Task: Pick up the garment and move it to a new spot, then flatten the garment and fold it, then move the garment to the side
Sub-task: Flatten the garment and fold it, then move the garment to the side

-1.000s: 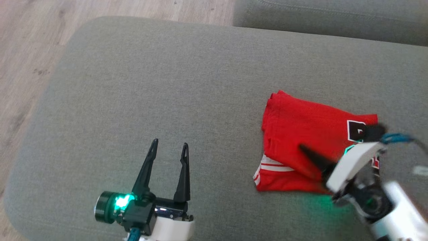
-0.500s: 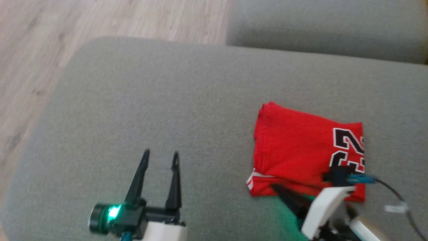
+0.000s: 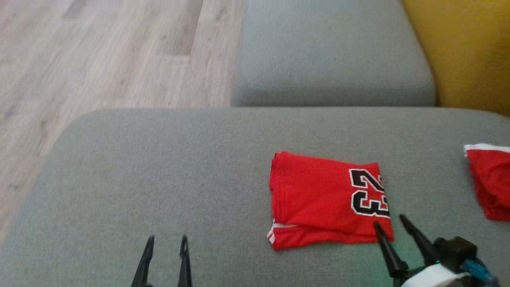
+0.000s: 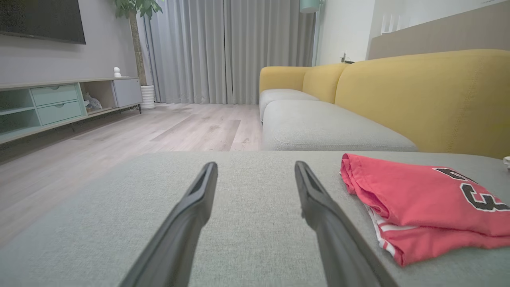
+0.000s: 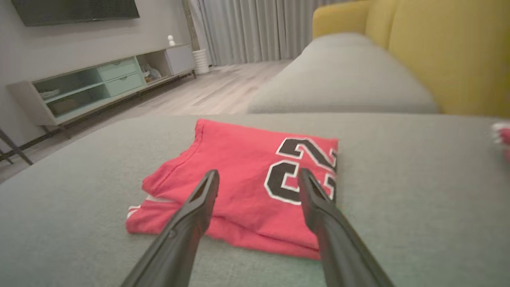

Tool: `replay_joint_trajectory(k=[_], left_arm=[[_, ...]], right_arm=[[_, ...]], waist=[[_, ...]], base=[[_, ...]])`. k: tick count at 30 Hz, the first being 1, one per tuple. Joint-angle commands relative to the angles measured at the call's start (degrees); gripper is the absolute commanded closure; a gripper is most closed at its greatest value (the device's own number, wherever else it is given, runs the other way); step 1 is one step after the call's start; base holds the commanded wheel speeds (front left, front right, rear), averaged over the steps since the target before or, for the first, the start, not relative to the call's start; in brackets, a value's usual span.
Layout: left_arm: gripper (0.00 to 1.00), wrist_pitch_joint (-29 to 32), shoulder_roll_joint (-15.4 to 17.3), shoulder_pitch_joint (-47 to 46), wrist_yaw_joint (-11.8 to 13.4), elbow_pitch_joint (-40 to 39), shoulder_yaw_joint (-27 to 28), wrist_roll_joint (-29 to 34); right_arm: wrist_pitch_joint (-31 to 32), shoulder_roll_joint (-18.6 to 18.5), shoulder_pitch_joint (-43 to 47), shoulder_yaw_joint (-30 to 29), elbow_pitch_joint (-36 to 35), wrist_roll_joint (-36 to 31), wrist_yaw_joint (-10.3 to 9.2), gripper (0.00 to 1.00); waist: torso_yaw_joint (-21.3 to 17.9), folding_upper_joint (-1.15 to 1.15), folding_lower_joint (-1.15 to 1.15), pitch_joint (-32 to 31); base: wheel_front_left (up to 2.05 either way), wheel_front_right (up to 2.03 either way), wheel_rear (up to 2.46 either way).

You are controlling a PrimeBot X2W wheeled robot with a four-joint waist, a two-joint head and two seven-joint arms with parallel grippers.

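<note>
Head view is showing the garment [image 3: 322, 199], a red jersey with black, white-edged numerals, lying folded into a rough rectangle on the grey cushion [image 3: 159, 179], right of the middle and toward the near edge. A white-striped layer is sticking out under its near left corner. The fold along the right side is cutting the numerals, so they are reading only in part.

The right gripper [image 3: 389, 221] is sitting at the garment's near right corner, its two dark fingers spread wide with nothing between them. One fingertip is overlapping the cloth's edge here, and whether it is touching the cloth I cannot tell. In the right wrist view those fingers are standing apart over the near side of the jersey, the right one overlapping the numerals.

The left gripper [image 3: 167, 238] is hanging over the cushion's near edge, well left of the garment, jaws wide too and gripping nothing. Its body is being cut off at the bottom of the view.

At the cushion's right edge a second red cloth [image 3: 492, 179] with a white band is showing only in part, and it is blurring in the right wrist view. Beyond the far edge a second grey seat [image 3: 330, 52], a yellow backrest [image 3: 470, 52] and a wood floor [image 3: 99, 59] are lying.
</note>
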Motion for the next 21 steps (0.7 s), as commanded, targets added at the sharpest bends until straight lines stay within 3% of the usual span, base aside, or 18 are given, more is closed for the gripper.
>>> replay_joint_trajectory(k=[1, 4, 7, 12, 21], left_arm=[[0.0, -0.29, -0.35, -0.81, -0.23, -1.76, 2.63, 0.77], [0.0, -0.29, -0.37, 1.1, -0.67, -1.84, 3.17, 1.34], [0.0, -0.29, -0.39, 2.51, -0.96, -1.62, 3.37, 2.43], [0.0, -0.29, -0.41, 3.87, -0.86, -1.75, 4.04, 3.0], [0.0, -0.29, -0.43, 4.39, -1.52, -1.54, 4.79, 4.23]], right_arm=[[-0.79, 1.18, 0.7, -3.67, -3.82, -4.64, 0.4, 0.0], [-0.8, 5.84, 5.9, -11.96, -8.98, -14.47, 0.4, 0.0], [-0.81, 9.85, 10.26, -16.22, -12.73, -19.26, 0.4, 0.0], [-0.81, 12.08, 13.48, -17.71, -14.76, -21.16, 0.4, 0.0], [-0.81, 12.6, 14.36, -17.32, -14.43, -21.66, 0.4, 0.0]], waist=[[-1.97, 0.0, 0.01, -2.56], [-2.44, 0.0, 0.01, -3.7], [-2.66, 0.0, 0.01, -4.5], [-2.81, 0.0, 0.01, -5.01], [-2.6, 0.0, 0.01, -4.94]], base=[[0.0, 0.0, 0.0], [0.0, 0.0, 0.0], [0.0, 0.0, 0.0], [0.0, 0.0, 0.0], [0.0, 0.0, 0.0]])
